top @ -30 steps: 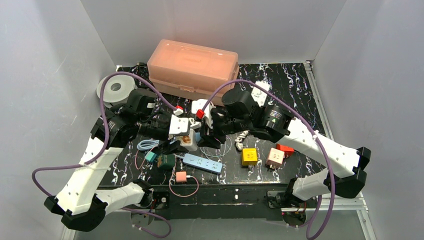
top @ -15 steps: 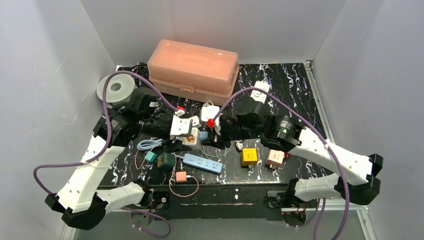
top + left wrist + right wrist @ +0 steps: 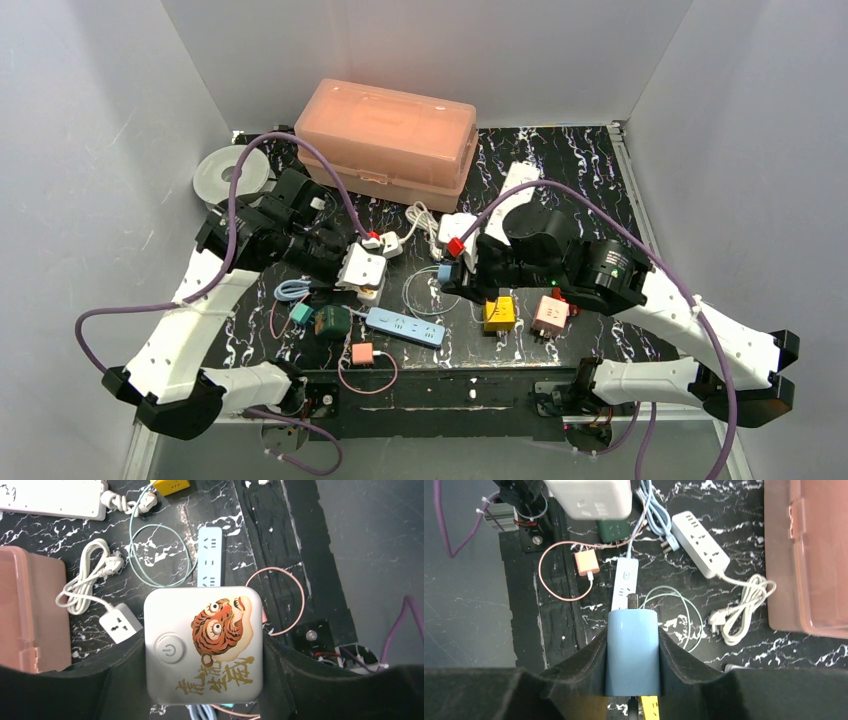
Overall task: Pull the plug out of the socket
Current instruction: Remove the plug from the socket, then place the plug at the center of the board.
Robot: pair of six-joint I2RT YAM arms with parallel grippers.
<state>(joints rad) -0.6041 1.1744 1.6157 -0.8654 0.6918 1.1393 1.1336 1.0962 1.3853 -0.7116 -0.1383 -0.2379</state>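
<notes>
The left hand (image 3: 204, 666) clamps the tiger-printed socket (image 3: 203, 635) between its fingers (image 3: 125, 672) to brace it; the right hand (image 3: 632, 672) grips the blue plug (image 3: 632, 645), bare prong (image 3: 633, 601) pointing away from its palm; the two hang apart above the desk (image 3: 600, 190), so the pull looks done. The pink box (image 3: 388, 128) beyond both hands is shut; contents hidden.

Markings on the white socket cube (image 3: 200, 605)

Seen from the left wrist, the cube's top face, gripped in the left claw (image 3: 203, 652), carries three markings. A round grey button (image 3: 170, 650) bears the standard power sign, a circle broken by a short stroke. An orange cartoon tiger's head (image 3: 222, 627) sits beside it. Below the tiger run gold Chinese brush characters (image 3: 220, 677) in two rows, too stylised to read for certain. Nothing else on the surface is legible.
</notes>
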